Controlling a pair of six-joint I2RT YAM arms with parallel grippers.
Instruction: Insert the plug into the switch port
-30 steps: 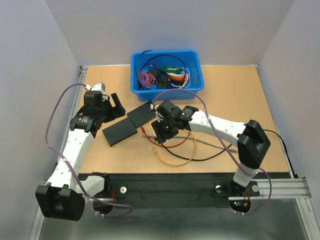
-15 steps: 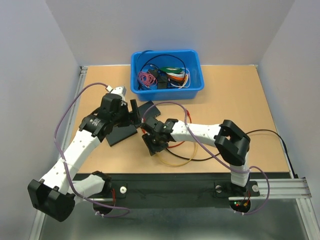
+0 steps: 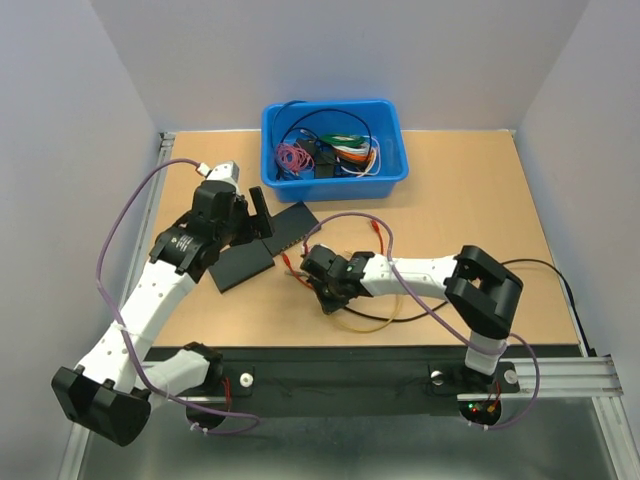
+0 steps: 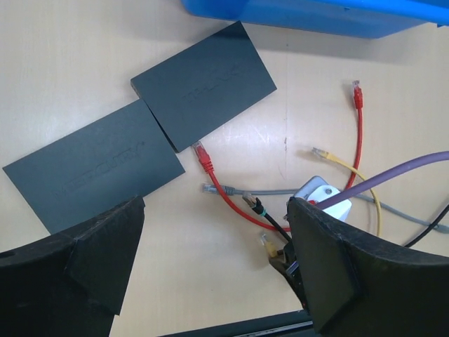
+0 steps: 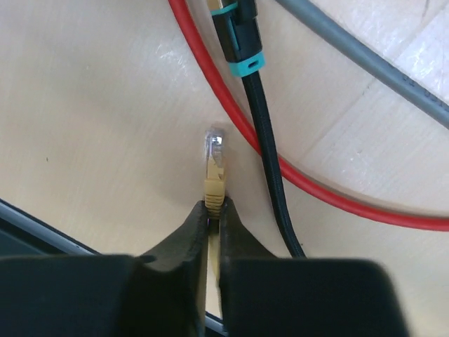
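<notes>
Plug (image 5: 215, 167): clear tip, yellow boot

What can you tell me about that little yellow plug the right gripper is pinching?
The yellow-booted cable plug has a clear plastic tip and a yellow rubbery sleeve. The right gripper is shut on the sleeve, tip pointing away from it, close over the tan wooden table, just beside a red cable.

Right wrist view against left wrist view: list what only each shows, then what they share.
Only the right wrist: close up, the right gripper pinched shut on the yellow cable behind its clear plug. Only the left wrist: two black switches lying side by side, the blue bin's edge, the left gripper wide open. Both: the red cable, black cable and grey cable.
</notes>
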